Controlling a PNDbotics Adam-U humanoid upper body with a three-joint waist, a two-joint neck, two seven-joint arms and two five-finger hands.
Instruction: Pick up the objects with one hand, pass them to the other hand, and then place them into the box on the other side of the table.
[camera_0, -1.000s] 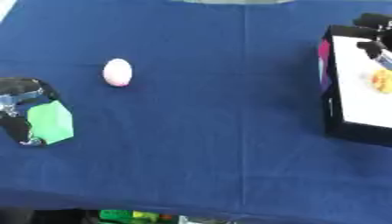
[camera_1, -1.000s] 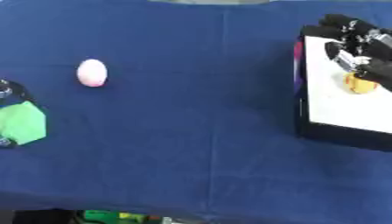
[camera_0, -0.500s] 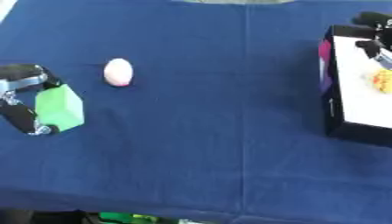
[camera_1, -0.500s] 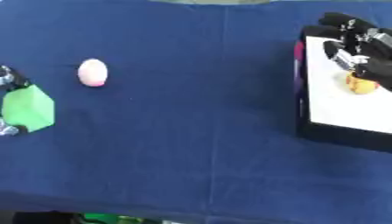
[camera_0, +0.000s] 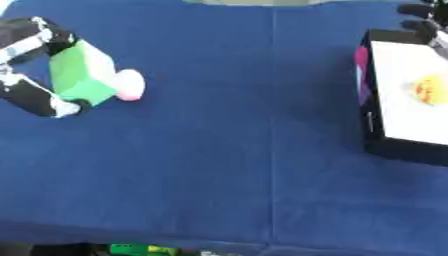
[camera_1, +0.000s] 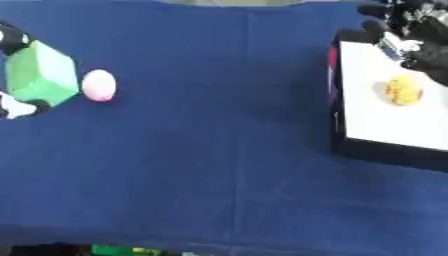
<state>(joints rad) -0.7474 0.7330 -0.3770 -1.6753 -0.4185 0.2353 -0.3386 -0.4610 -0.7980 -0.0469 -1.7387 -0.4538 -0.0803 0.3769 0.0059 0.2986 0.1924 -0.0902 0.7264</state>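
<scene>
The left hand (camera_0: 31, 65) grips a green block (camera_0: 80, 72) between thumb and fingers, beside a pink egg (camera_1: 98, 85). The right hand (camera_1: 418, 35) hovers over the box (camera_1: 385, 150), fingers open, holding nothing.

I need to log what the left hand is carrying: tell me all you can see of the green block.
The green block is a plain, matte, box-shaped solid, bright green, tilted with one corner up. The left hand holds it at the table's left side, fingers curled round it. In the left eye view it overlaps the pink egg; the right eye view shows a gap.
</scene>
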